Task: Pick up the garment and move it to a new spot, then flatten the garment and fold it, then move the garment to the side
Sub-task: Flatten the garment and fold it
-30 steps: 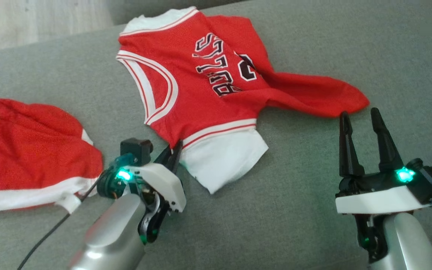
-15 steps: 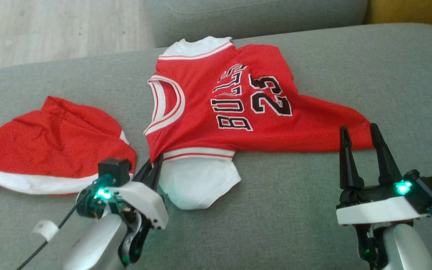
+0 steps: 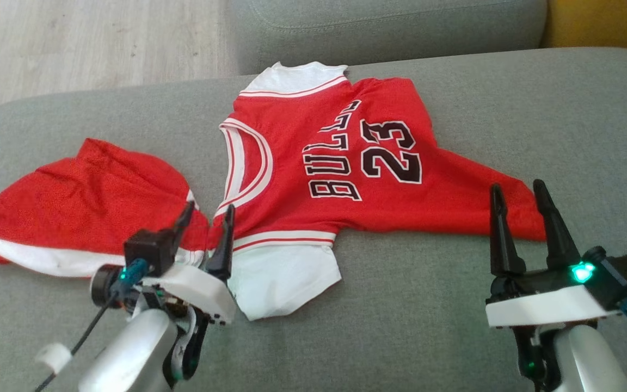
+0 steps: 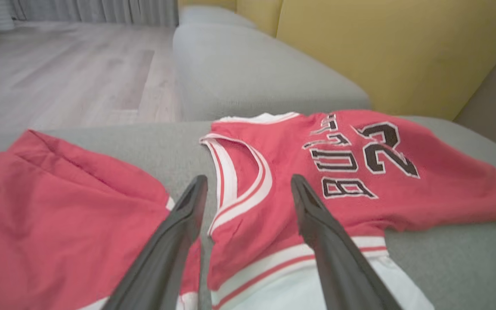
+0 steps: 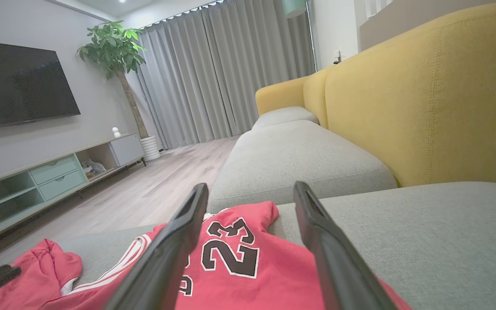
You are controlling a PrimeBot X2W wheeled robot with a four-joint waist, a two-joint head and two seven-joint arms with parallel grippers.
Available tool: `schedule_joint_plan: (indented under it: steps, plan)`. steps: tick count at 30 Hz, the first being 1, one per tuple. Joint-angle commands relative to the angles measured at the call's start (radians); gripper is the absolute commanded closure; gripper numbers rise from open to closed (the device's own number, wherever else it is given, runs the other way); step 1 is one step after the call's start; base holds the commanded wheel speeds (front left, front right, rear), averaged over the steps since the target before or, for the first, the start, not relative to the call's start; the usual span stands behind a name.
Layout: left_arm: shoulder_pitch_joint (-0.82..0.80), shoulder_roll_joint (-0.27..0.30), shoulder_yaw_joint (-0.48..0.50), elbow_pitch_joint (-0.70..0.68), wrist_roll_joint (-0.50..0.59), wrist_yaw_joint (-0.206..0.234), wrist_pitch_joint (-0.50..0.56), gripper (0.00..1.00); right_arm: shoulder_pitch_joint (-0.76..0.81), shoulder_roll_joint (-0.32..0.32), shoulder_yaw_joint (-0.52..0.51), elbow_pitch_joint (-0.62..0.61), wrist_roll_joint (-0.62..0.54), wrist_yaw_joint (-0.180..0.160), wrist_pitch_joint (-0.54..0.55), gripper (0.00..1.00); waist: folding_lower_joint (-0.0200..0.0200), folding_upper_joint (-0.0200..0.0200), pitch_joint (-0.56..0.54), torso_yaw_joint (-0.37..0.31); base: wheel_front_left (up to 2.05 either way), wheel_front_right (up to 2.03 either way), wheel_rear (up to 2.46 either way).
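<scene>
Black fingers of the left pincer (image 3: 209, 209) stand apart and hold nothing at the lower left of the head view, straddling the spot where the jersey (image 3: 319, 163) meets the shorts (image 3: 85, 207). In the left wrist view one finger sits over the shorts' edge and the other over the jersey's striped band. The right pincer (image 3: 517, 189), at the lower right, is likewise spread and empty, its tips just at the jersey's red hem corner. With one pincer at each end, the placing looks meant for drawing the cloth out flat. The jersey lies print-up across the middle of the grey sofa (image 3: 455, 305), collar toward the left of the frame and hem toward the right, but its lower edge is bunched and the hem end tapers to a rumpled point. A white sleeve (image 3: 283, 277) spills toward the bottom centre. The shorts are the hazard: they lie so close that a closing left pincer could catch both pieces. Beyond, along the top, are a yellow backrest (image 3: 602, 22) and wood floor (image 3: 74, 43).
</scene>
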Motion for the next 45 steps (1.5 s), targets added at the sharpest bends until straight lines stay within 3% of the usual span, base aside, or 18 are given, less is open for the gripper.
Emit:
schedule_joint_plan:
  steps: [1,6,11,19,23,35,45]
  plan:
    - [-0.049,0.018,0.054,-0.036,0.02,0.012,-0.045,0.0,-0.018,-0.005,0.021,-0.039,-0.006,-0.001,-0.011,0.0,0.0,0.0,-0.003,0.005,0.0,0.0,0.0]
    - [-0.036,0.011,0.063,-0.067,0.067,0.04,-0.146,0.0,-0.005,-0.005,0.008,-0.047,-0.011,-0.001,-0.011,0.0,0.0,0.0,-0.013,0.021,0.0,0.0,0.0]
    - [0.037,-0.013,0.083,-0.128,0.102,0.076,-0.181,0.0,0.012,-0.005,-0.008,-0.054,-0.019,-0.001,-0.011,0.0,0.0,0.0,-0.021,0.039,0.0,0.0,0.0]
    - [0.09,-0.043,0.053,-0.131,0.128,0.05,-0.183,0.0,0.018,-0.005,-0.018,-0.048,-0.032,-0.001,-0.011,0.0,0.0,0.0,-0.011,0.065,0.0,0.0,0.0]
    - [0.1,-0.055,0.009,-0.09,0.109,0.025,-0.105,0.0,0.011,-0.005,-0.015,-0.046,-0.033,-0.001,-0.011,0.0,0.0,0.0,-0.006,0.063,0.0,0.0,0.0]
    - [0.146,-0.061,-0.051,0.005,0.048,0.063,0.162,0.0,0.0,-0.005,-0.002,-0.039,-0.016,-0.001,-0.011,0.0,0.0,0.0,0.015,0.036,0.0,0.0,0.0]
    - [0.136,-0.049,-0.061,0.009,0.025,0.046,0.217,0.0,-0.01,-0.005,0.003,-0.04,-0.01,-0.001,-0.011,0.0,0.0,0.0,0.034,0.005,0.0,0.0,0.0]
